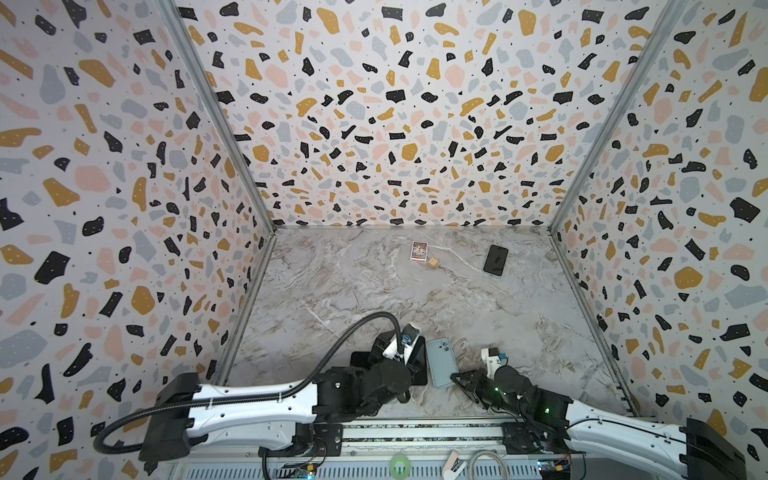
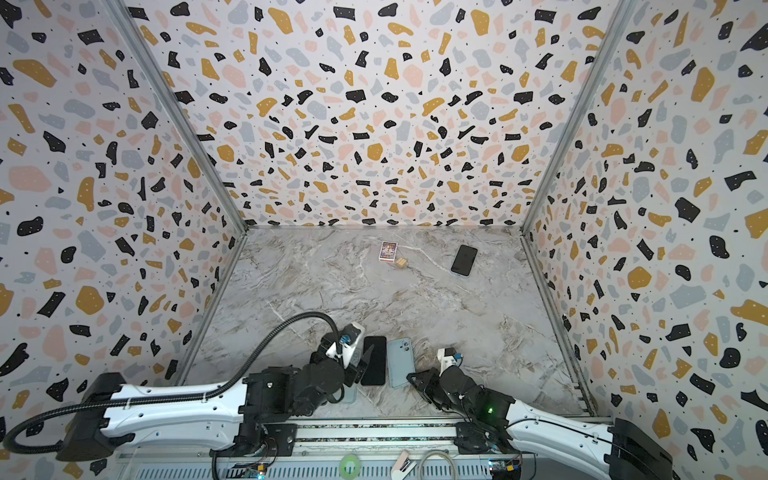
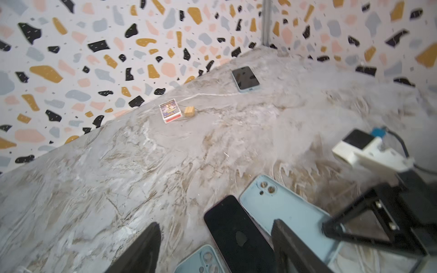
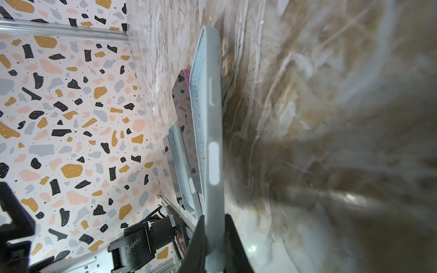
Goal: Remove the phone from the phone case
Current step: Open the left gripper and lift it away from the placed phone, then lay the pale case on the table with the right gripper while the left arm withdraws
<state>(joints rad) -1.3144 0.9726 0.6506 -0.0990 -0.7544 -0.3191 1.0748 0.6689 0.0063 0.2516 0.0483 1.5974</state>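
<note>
Near edge of the worktop [image 1: 353, 291], both arms low.

Left end effector [image 3: 216, 224]: we see its two dark fingers [image 3: 142, 250] spread wide and holding nothing. The phone [image 2: 373, 360] lies flat below the gap between them with its black face up. We see no finger pressing on it.

Right end effector [image 4: 214, 217]: closed on the near end of the phone case [image 1: 441, 362]. In the right wrist view the case's pale blue side wall, with its button bumps, runs straight out from between the two fingers.

The phone is out of the case. It lies just beside it on the left-arm side, long edges parallel. We cannot tell whether the edges touch. The case shows its camera cut-outs at the far end in both top views.

Other things noted:
- a second pale blue case [image 3: 203, 260] under the left wrist, mostly hidden in the top views
- a dark phone in a pale case [image 1: 496, 260] far back on the right-arm side, well apart from the arms
- a small printed card box [image 1: 419, 251] near the back wall, with a wooden block [image 1: 434, 263] just beside it
</note>
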